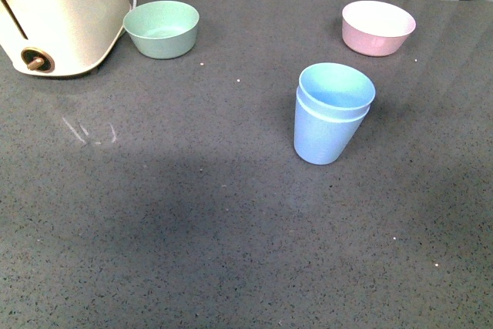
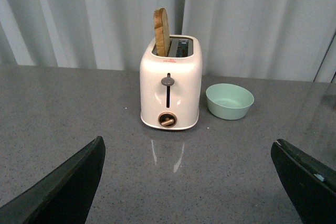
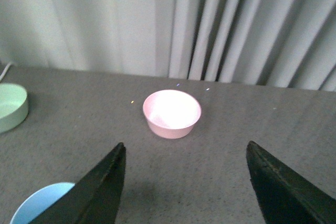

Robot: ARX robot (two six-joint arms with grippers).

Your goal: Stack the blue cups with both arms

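Apparently the stacking is done: in the front view the blue cups point(image 1: 331, 113) stand nested, one inside the other, upright just right of the desk's point(image 1: 192, 229) centre, with the inner rim sitting slightly proud and a touch tilted. Neither arm shows in that view, and nothing touches the stack. As I judge it, only a retreat to rest remains, if anything.

The left gripper point(image 2: 189, 182) has its jaws spread wide and empty, looking toward the toaster point(image 2: 170, 90). The right gripper point(image 3: 184, 187) is only partly open and closing, holding nothing; a pale blue rim shows beside one finger.

The cups are matte plastic, tapered, handleless, paler aqua inside. At 11 o'clock from them sits a mint-green bowl point(image 1: 162, 28), at 1 o'clock a pink bowl point(image 1: 377, 27), both round, smooth and low. The toaster is glossy cream with a copper-coloured knob and a slice of bread point(image 2: 161, 32) standing in its slot. The desk is dark grey speckled stone, faintly reflective, with pleated grey curtains behind.
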